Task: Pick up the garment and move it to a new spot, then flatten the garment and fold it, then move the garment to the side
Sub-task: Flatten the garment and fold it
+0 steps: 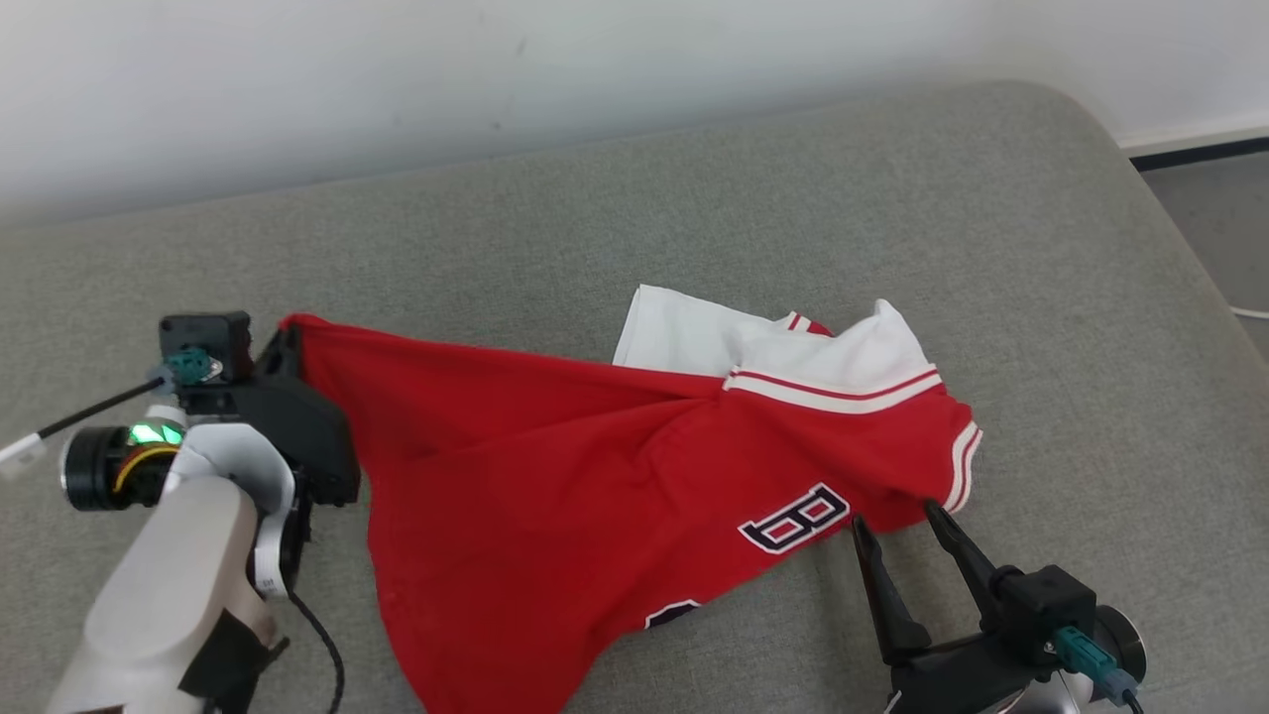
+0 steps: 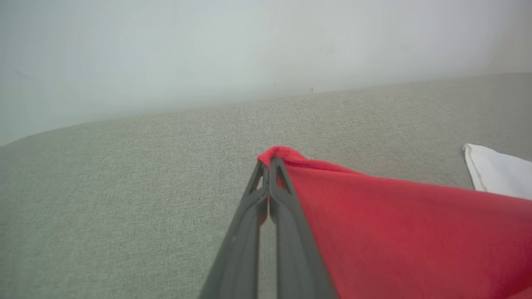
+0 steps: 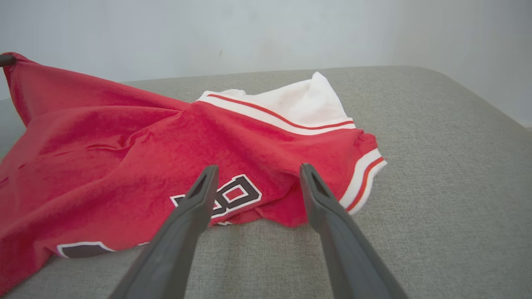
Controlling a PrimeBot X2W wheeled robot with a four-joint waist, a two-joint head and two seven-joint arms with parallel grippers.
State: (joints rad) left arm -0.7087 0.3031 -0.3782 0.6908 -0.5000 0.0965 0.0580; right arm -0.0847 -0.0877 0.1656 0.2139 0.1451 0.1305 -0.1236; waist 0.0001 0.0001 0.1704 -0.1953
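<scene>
Head camera looking down over the grey cushion (image 1: 634,218), wrist cameras sitting low and close, facing the far wall (image 2: 249,41), all three sharing the red garment (image 1: 555,476).

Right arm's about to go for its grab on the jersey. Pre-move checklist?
1. Left gripper shut on a corner of the garment: ok, red cloth is pinched at the fingertips.
2. Right gripper open for a grasp: ok, jaws spread.
3. Cloth between the right fingers: not ok, tips are at its red edge with nothing gripped.
4. Garment flat: not ok, it is bunched, with the white part crumpled behind.
5. Garment wholly on the grey cushion: cannot tell, its near hem leaves the head view.
</scene>
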